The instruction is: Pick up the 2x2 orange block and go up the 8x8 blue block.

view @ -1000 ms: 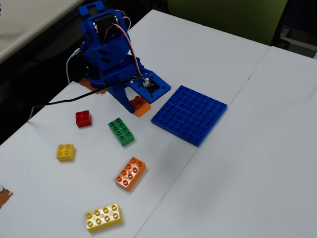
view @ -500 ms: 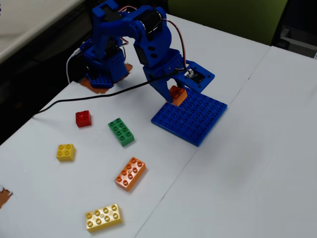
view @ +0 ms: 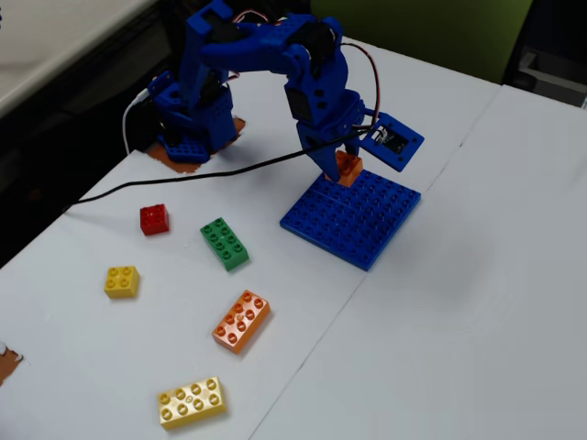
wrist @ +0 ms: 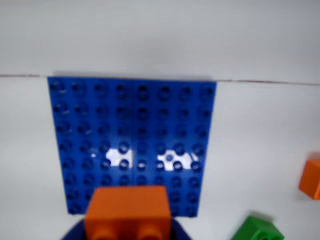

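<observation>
White table [view: 477, 275], blue arm [view: 266, 64] reaching over the blue baseplate [view: 353, 218], end effector [view: 344, 170] clamped on the small orange block [view: 348, 169] above the plate's far edge, other bricks scattered left in fixed view

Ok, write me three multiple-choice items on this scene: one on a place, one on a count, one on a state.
1. Where is the 2x2 orange block?
A. On the table beside the red brick
B. In the end effector, over the edge of the 8x8 blue block
C. On the yellow long brick

2. How many loose bricks lie on the white table in the fixed view?
A. Two
B. Five
C. Eight

3. The end effector is:
A. Open and empty
B. Out of view
C. Shut on the small orange brick

Answers: 1 B, both views show it held above the baseplate's edge; 2 B, red, green, orange and two yellow; 3 C, the brick sits between its fingers.
</observation>
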`<state>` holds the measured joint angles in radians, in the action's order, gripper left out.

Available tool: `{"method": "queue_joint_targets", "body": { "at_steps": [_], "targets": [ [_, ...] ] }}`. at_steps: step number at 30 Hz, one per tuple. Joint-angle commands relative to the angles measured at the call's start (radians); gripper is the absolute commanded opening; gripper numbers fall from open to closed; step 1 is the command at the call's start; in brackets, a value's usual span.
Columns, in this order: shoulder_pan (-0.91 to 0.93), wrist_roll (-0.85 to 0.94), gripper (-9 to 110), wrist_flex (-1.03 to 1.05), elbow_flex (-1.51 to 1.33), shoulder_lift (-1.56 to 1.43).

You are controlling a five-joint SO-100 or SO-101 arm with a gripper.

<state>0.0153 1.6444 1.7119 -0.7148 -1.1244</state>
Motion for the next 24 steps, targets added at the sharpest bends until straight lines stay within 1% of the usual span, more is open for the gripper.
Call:
{"method": "queue_joint_targets", "body": {
  "at_steps": [1, 24],
  "targets": [
    [-0.017, -0.009, 0, 0.006, 0.028, -0.005],
    [-0.035, -0.046, 0, -0.02, 0.025, 0.071]
  ]
}}
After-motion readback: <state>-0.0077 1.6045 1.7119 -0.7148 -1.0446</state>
